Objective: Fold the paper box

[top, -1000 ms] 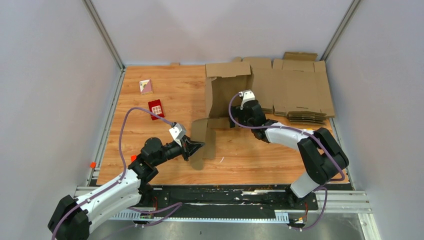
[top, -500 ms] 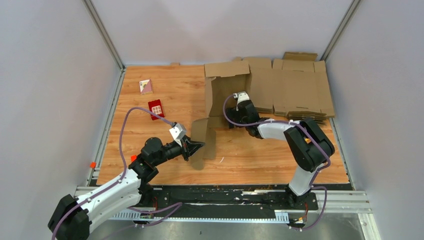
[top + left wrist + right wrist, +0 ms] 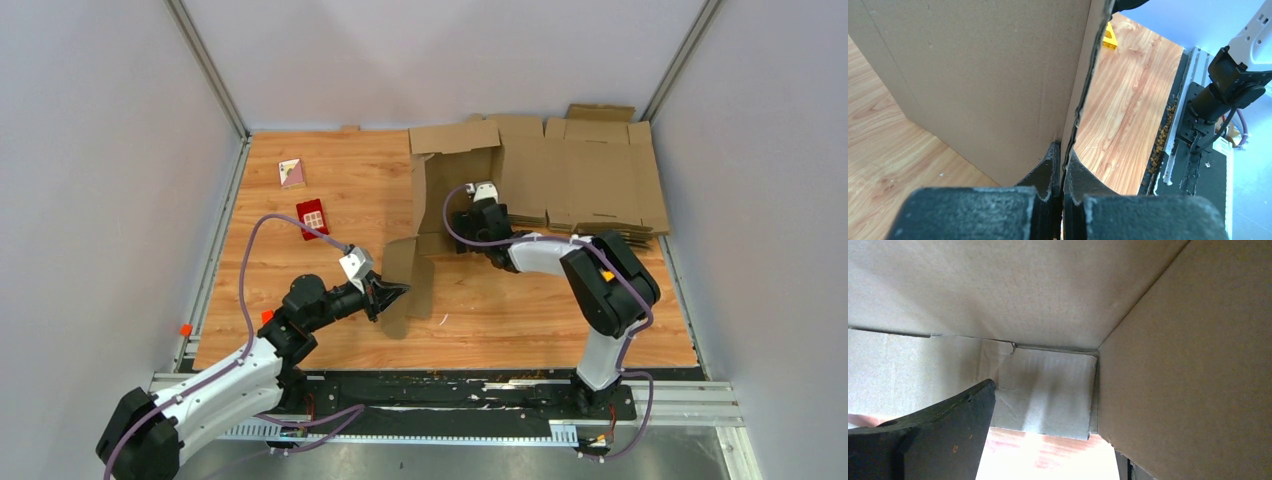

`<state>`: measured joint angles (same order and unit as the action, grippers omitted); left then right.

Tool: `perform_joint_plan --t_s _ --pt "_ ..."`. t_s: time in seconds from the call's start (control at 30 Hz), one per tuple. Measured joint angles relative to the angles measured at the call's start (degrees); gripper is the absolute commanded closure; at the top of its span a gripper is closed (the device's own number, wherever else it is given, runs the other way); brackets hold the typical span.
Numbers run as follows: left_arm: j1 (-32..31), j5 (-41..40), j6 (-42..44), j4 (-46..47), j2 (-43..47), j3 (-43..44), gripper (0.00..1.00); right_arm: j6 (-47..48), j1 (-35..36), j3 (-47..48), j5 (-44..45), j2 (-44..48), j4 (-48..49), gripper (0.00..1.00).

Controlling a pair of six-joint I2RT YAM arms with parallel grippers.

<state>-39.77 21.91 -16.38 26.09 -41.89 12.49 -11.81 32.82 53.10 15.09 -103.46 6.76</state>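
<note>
The paper box (image 3: pixel 455 175) is brown cardboard, partly raised, with upright walls at the back centre of the table. A long flap (image 3: pixel 405 272) reaches toward me. My left gripper (image 3: pixel 386 293) is shut on this flap's near edge; in the left wrist view both fingers (image 3: pixel 1048 170) pinch the upright cardboard edge (image 3: pixel 1083 85). My right gripper (image 3: pixel 463 222) is inside the box by its near wall. In the right wrist view one finger (image 3: pixel 943 435) shows at the left with a wide gap; a cardboard wall (image 3: pixel 1188 365) hides the other finger.
A pile of flat cardboard sheets (image 3: pixel 600 185) lies at the back right, against the box. A small red box (image 3: pixel 313 217) and a small pink card (image 3: pixel 291 172) lie at the left. Grey walls enclose the table on three sides.
My right gripper has moved down a little inside the box, and the right arm has shifted left. My left gripper holds the flap in the same place.
</note>
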Motion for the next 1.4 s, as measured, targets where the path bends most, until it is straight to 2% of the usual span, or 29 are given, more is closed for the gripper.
perform_joint_plan --t_s 0.2,0.4,0.57,0.97,1.17,1.4 --pt "0.0 -0.3 0.2 0.0 -0.1 0.0 1.0 -2.1 1.4 2.8 5.6 -2.0 -2.6 0.1" --pt "0.0 -0.7 0.3 -0.9 1.7 -0.1 1.0 -3.3 1.8 2.3 7.5 -1.1 -3.6 0.06" --pt "0.0 -1.5 0.3 -2.0 3.3 -0.1 1.0 -3.3 1.8 -2.7 6.3 5.1 -5.0 0.06" --pt "0.0 -1.6 0.3 -2.8 3.8 -0.1 1.0 -3.2 1.7 -4.5 3.7 13.9 -8.0 0.0" --pt "0.0 -1.5 0.3 -2.7 3.7 -0.1 1.0 -3.1 -0.2 -2.9 3.3 9.7 -7.0 0.01" --pt "0.0 -1.5 0.3 -2.5 3.7 -0.1 1.0 -3.9 -1.0 -2.2 2.8 1.9 0.6 0.01"
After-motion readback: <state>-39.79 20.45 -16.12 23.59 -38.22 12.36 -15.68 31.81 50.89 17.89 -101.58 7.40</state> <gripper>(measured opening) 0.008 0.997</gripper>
